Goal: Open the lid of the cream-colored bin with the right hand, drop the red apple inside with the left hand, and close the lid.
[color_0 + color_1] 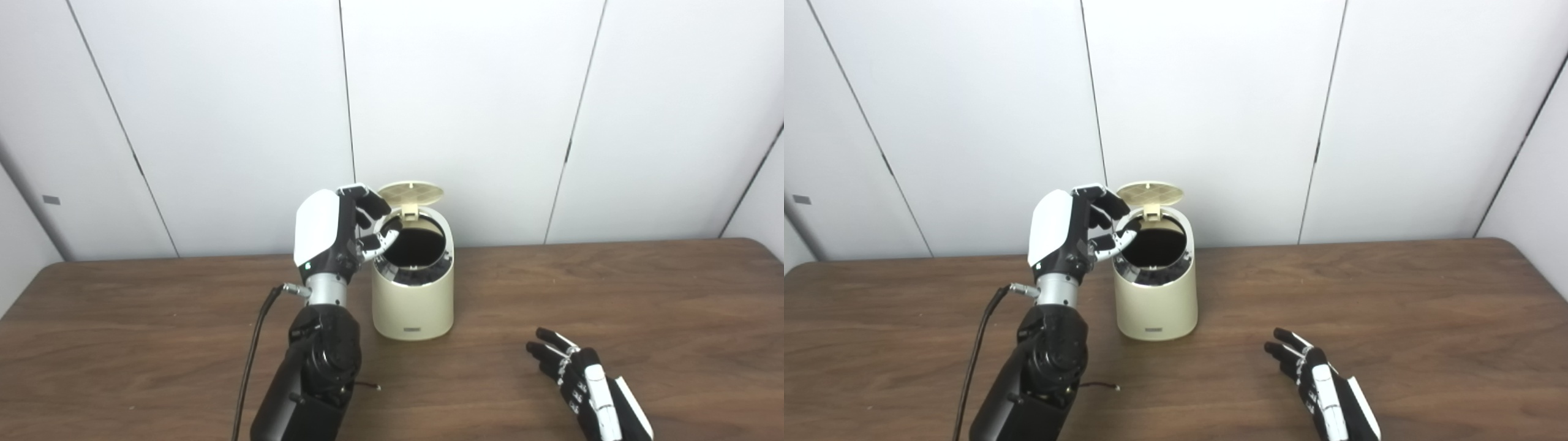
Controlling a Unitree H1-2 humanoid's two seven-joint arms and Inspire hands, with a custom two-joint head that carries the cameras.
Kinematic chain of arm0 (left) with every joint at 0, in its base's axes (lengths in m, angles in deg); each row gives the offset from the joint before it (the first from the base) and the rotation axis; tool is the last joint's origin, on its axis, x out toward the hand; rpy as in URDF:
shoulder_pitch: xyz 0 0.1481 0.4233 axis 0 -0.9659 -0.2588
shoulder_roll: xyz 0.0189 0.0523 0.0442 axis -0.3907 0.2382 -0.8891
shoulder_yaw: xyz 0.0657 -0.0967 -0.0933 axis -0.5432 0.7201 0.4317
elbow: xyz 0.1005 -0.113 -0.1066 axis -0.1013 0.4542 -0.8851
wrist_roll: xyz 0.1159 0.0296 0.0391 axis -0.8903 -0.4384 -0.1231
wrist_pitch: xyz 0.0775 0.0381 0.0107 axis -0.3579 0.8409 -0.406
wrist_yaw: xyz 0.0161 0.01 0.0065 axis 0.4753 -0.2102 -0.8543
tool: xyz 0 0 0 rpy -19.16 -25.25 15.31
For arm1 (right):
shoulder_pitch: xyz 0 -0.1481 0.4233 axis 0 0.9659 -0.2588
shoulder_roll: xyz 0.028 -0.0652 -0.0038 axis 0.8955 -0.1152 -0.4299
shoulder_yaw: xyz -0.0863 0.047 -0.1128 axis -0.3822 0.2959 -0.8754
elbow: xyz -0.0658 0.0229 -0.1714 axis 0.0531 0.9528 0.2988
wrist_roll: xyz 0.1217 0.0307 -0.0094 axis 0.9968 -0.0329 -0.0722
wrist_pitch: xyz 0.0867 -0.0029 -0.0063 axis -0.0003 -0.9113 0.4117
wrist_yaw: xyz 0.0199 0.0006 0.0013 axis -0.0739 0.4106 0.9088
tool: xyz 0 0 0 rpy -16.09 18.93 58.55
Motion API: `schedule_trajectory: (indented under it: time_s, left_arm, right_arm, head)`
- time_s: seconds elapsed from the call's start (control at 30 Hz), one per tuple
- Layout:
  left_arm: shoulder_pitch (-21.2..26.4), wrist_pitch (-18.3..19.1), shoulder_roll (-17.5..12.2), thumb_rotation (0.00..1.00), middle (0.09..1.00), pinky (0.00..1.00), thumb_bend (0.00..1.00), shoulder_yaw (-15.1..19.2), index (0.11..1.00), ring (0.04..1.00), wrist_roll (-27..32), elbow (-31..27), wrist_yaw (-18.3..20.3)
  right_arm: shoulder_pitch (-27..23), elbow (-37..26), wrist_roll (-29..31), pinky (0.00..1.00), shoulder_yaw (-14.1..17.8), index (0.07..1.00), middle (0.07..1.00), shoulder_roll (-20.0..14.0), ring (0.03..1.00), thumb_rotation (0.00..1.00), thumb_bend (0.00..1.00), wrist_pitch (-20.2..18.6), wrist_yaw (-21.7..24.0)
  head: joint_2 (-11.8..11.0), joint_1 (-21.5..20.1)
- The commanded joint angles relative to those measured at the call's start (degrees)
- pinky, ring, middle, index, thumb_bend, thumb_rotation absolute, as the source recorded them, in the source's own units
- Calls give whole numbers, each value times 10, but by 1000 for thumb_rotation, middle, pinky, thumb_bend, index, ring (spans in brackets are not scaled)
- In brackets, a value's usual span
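Left eye view, one bin (413, 300), lid (411, 192) up, two hands

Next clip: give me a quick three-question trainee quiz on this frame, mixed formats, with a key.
1. True or false: the lid of the cream-colored bin is closed.
2. Which robot hand is raised beside the bin's opening: A) left robot hand B) right robot hand C) neither?
3. Fill in: the right robot hand lies low over the ____, fingers apart, holding nothing.

Key
1. False: the lid stands tilted up at the back, and the dark inside shows.
2. A. Its fingers curl at the rim; no apple is visible in it.
3. table
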Motion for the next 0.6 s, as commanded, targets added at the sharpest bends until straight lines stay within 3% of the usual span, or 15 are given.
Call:
schedule_trajectory:
  time_s: [0.0,0.27,0.43,0.57]
  left_arm:
    - [18,-25,8,0,520,380,489,9,459,441,13,-28,-16]
    - [-14,-33,30,0,519,347,476,44,455,440,64,-80,-15]
    - [-55,-13,32,0,503,377,478,57,465,421,79,-138,9]
    - [-79,13,29,0,510,339,477,66,488,424,86,-173,34]
  right_arm:
    - [4,-2,2,904,-1,816,784,-4,871,1000,491,-1,7]
    - [4,0,8,915,0,814,773,-8,863,1000,486,-3,12]
    - [2,-4,6,914,2,808,778,-10,867,1000,493,-10,8]
    - [1,-7,9,918,5,807,787,-11,874,1000,510,-12,8]
  head:
    - [0,0]
    - [1,5]
    - [2,7]
    - [3,9]
